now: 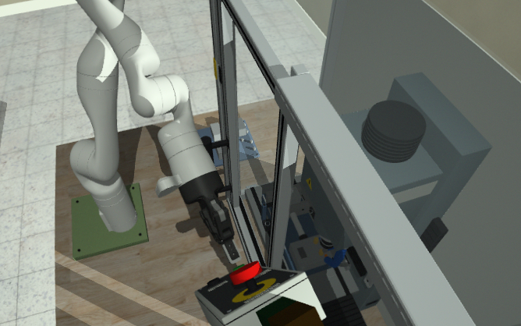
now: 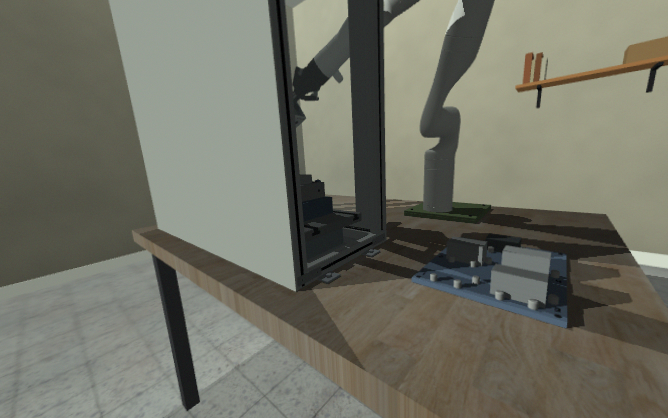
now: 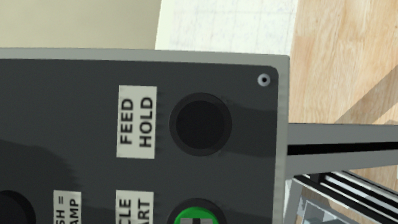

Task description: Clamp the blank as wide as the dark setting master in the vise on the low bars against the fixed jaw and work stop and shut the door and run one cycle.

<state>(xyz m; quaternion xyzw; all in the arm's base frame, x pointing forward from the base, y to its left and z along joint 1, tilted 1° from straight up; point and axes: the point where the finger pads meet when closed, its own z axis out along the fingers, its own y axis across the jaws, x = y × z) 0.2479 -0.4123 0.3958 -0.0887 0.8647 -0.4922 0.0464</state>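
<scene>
My gripper [image 1: 232, 256] [image 3: 197, 221] is shut and empty, pointing down at the control column. In the wrist view its tips overlap the green CYCLE START button [image 3: 184, 216] [image 1: 239, 267]; contact cannot be told. The black VISE AIR knob [image 3: 9, 215] is cut off at the lower left, its travel unclear. The vise [image 1: 308, 251] stands inside the guard; blank, bars and clamping cannot be made out. The door's state is unclear. On the blue plate [image 2: 435, 287] stand two light blocks [image 2: 520, 285] [image 2: 526, 259], a dark grey block [image 2: 466, 251] and a darker one [image 2: 504, 242] behind. The amber lamp is not identifiable.
The red stop button [image 1: 246, 273] stands close beside the green button. A black FEED HOLD button [image 3: 200, 124] is on the same panel. Guard posts [image 1: 281, 195] rise right beside the gripper. The robot's green base [image 1: 83, 249] is at the left.
</scene>
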